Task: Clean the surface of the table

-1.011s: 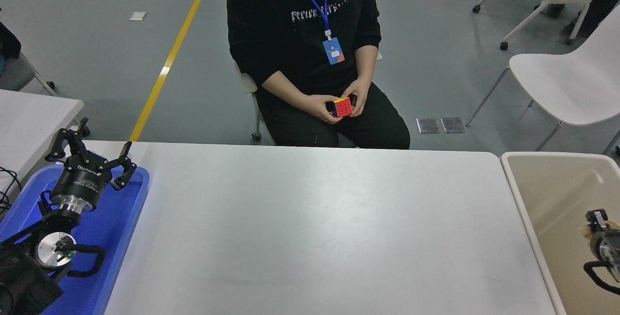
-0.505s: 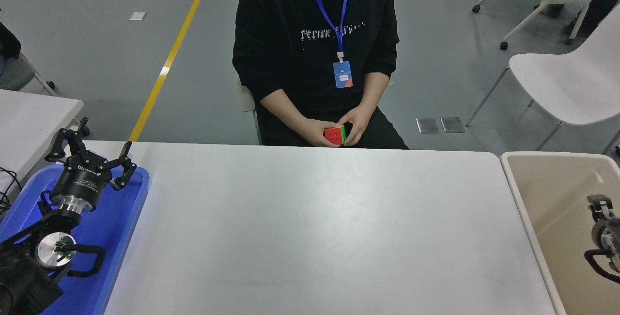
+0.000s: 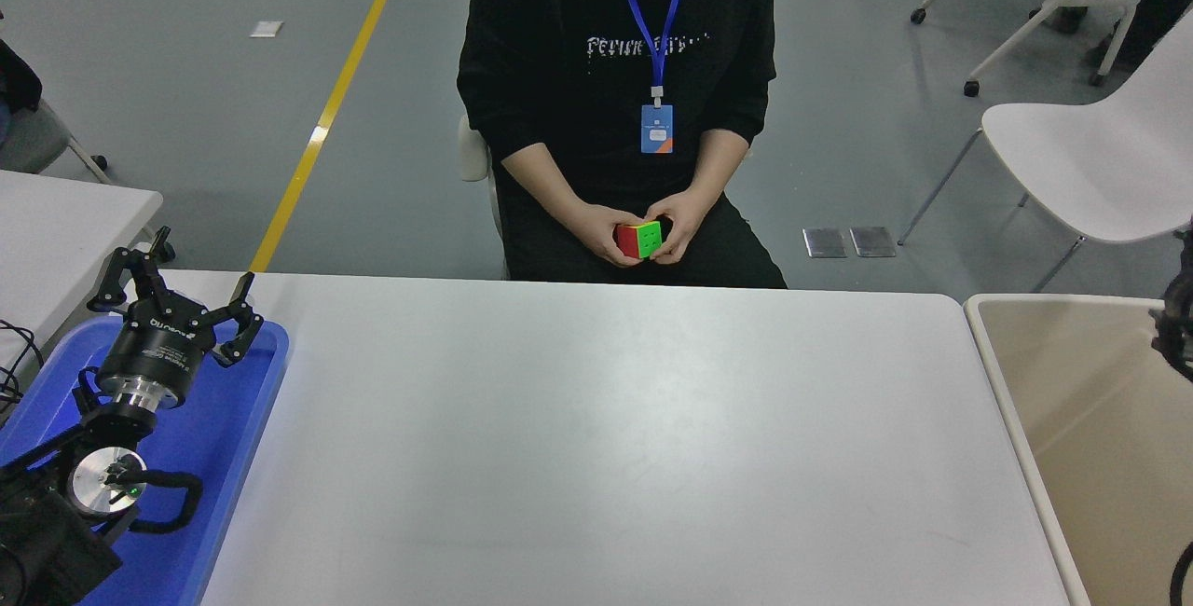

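The table surface (image 3: 596, 438) is a wide matte white top with nothing lying on it. My left gripper (image 3: 191, 282) is parked at the lower left above the blue tray (image 3: 210, 457), its fingers spread open and holding nothing. Only a dark, blurred part of my right gripper (image 3: 1176, 312) shows at the right edge, above the far rim of the beige bin (image 3: 1053, 373). It is cut off by the frame.
A person sits at the far side, turning a coloured cube (image 3: 639, 239) in both hands, off the table. A white chair (image 3: 1090, 158) stands at the back right. A smaller white table's corner (image 3: 65, 224) is at the left.
My right arm has moved from low inside the beige bin up and away to the bin's far rim, mostly leaving the picture. The person has shifted and turned the cube. The left arm is still.
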